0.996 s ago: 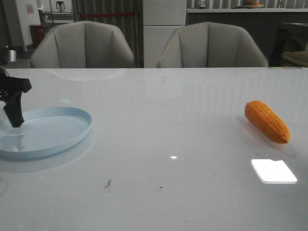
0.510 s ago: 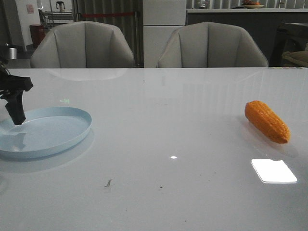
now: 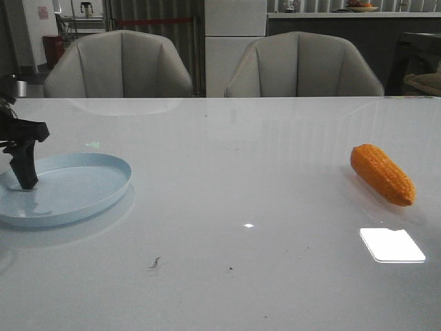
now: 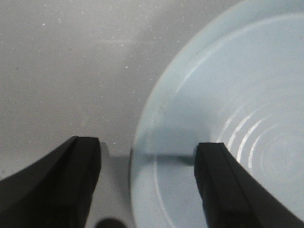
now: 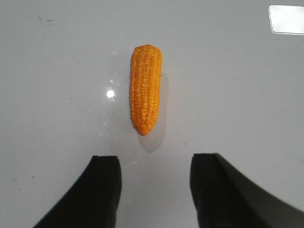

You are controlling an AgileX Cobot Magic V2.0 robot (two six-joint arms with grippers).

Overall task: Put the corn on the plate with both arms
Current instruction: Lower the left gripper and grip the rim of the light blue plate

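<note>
Front view: our left gripper has dipped lower onto the plate at 9 o'clock; corn lies at 3 o'clock, unmoved. Left wrist view: jaws apart astride the plate rim. Right wrist view: right gripper parted, corn tapering toward it, long axis 12-to-6.

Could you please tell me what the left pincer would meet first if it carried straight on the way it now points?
Probably the rim of the round pale-blue plastic plate: the open left pincer straddles that edge, one finger outside, one over the dish. Depth is unclear.
</note>
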